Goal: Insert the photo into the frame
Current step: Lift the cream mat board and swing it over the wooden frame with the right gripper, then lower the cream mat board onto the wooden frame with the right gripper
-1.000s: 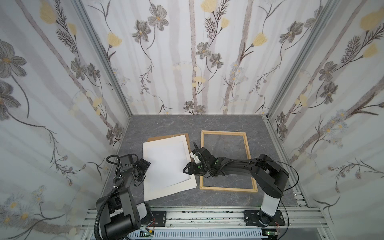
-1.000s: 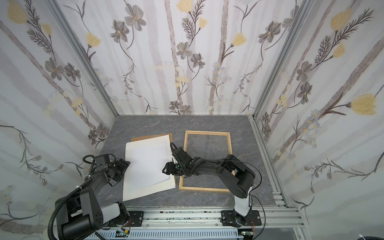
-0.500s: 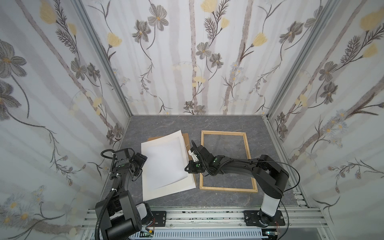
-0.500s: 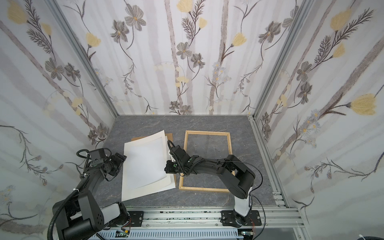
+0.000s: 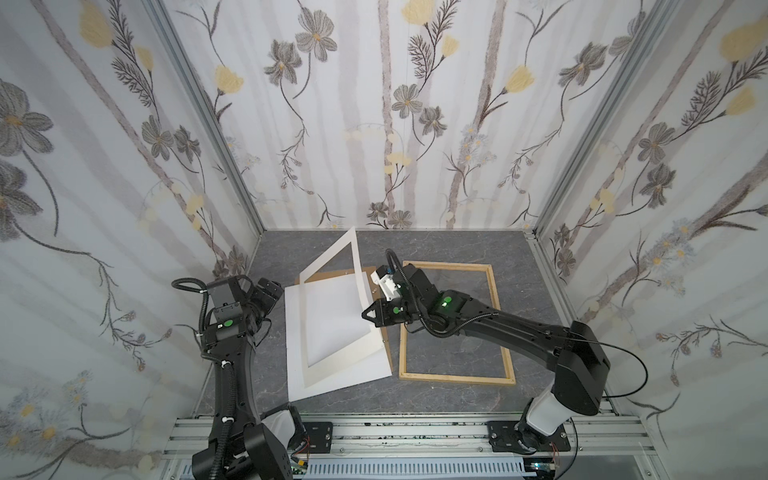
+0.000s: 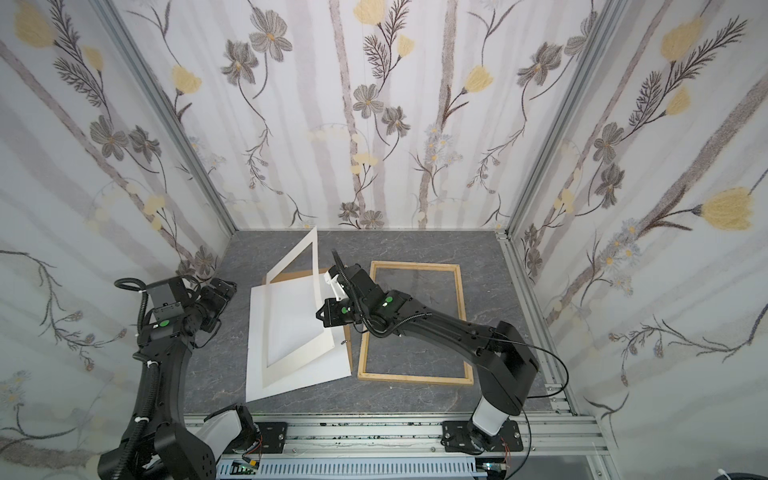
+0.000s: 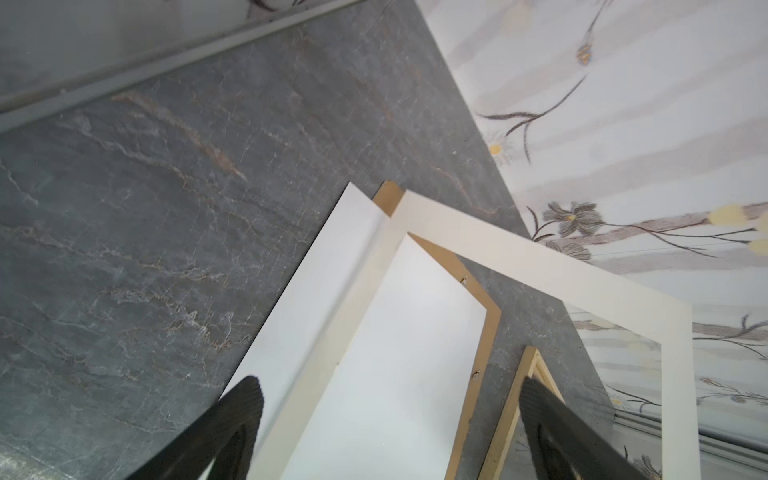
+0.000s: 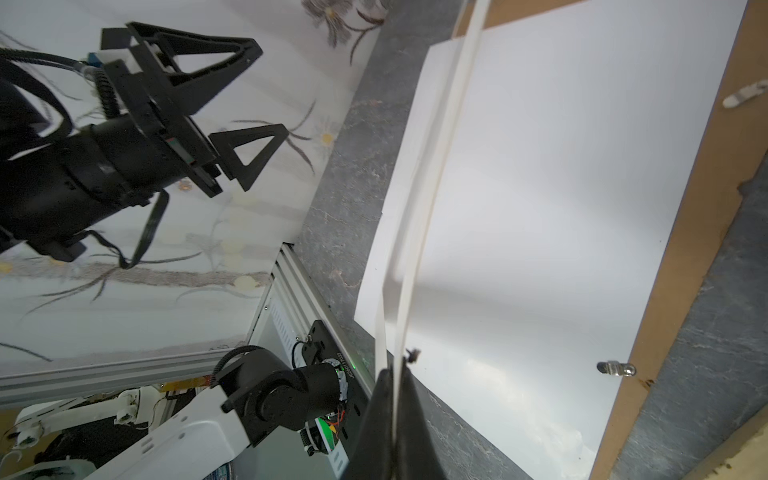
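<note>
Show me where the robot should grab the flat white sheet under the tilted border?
Probably the left long edge of the photo, coming from the left with the open left gripper. It lies flat on the brown board and seems to jut past it there, so a finger could slip underneath. Its right side is under the white border, which the right gripper holds tilted.

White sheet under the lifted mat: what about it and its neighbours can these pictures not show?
- white sheet: its downward face, hidden underneath in every view.
- brown board: mostly covered by the sheet.
- frame: whether it holds glass; only faint glare in both top views.
- cream mat: seen edge-on and blurred in the right wrist view.
</note>
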Motion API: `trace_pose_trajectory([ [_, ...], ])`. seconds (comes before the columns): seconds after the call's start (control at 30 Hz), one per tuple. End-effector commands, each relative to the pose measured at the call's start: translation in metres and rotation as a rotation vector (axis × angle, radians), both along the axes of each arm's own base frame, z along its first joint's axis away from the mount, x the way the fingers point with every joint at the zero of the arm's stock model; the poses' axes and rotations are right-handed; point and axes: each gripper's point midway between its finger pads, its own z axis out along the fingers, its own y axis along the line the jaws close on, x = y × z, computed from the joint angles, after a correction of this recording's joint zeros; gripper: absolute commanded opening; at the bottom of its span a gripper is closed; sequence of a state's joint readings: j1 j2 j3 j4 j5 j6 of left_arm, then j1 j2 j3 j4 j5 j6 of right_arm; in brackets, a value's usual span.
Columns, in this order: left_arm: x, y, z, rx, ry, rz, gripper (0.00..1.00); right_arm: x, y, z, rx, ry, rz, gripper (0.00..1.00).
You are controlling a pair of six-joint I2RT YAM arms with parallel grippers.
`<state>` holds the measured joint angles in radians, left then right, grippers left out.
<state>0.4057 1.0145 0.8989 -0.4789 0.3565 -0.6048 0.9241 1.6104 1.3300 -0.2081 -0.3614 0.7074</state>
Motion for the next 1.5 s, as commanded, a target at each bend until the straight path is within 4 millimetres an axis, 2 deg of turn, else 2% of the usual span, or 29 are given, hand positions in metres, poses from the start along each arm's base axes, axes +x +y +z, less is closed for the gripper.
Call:
trace_pose_trajectory([
  [0.0,-0.009,-0.003,0.024,0.033,-0.011,-0.016,0.96,-0.002,-0.036,0.025,-0.013,-0.024,-0.001,0.00],
  [0.1,-0.013,-0.008,0.047,0.050,-0.057,-0.034,0.96,0.008,-0.078,0.030,-0.009,-0.026,-0.052,0.00],
  [0.23,-0.015,-0.017,0.064,0.043,-0.105,-0.055,0.96,0.023,-0.148,0.009,-0.038,-0.011,-0.169,0.00],
  [0.27,-0.015,-0.021,0.065,0.033,-0.113,-0.064,0.96,0.026,-0.167,-0.001,-0.055,-0.001,-0.203,0.00],
  [0.47,-0.010,-0.053,0.052,-0.012,-0.130,-0.136,0.96,0.039,-0.247,-0.070,-0.237,0.083,-0.352,0.00],
  [0.6,-0.009,-0.071,0.039,-0.006,-0.109,-0.173,0.95,0.043,-0.277,-0.098,-0.355,0.142,-0.387,0.00],
  [0.83,-0.011,-0.086,0.011,-0.025,-0.072,-0.207,0.96,0.047,-0.302,-0.100,-0.499,0.098,-0.406,0.00],
  [0.97,-0.010,-0.089,-0.003,-0.026,-0.050,-0.219,0.96,0.049,-0.332,-0.104,-0.660,0.094,-0.471,0.00],
  [1.1,-0.008,-0.091,-0.008,-0.028,-0.043,-0.223,0.95,0.045,-0.339,-0.102,-0.692,0.100,-0.472,0.00],
  [1.27,-0.005,-0.094,-0.011,-0.029,-0.041,-0.231,0.95,0.043,-0.330,-0.084,-0.620,0.062,-0.459,0.00],
  [1.4,-0.002,-0.094,-0.011,-0.025,-0.044,-0.229,0.96,0.034,-0.284,-0.042,-0.337,-0.017,-0.323,0.00],
  [1.47,0.000,-0.093,-0.011,-0.023,-0.045,-0.228,0.96,0.030,-0.268,-0.023,-0.228,-0.042,-0.269,0.00],
])
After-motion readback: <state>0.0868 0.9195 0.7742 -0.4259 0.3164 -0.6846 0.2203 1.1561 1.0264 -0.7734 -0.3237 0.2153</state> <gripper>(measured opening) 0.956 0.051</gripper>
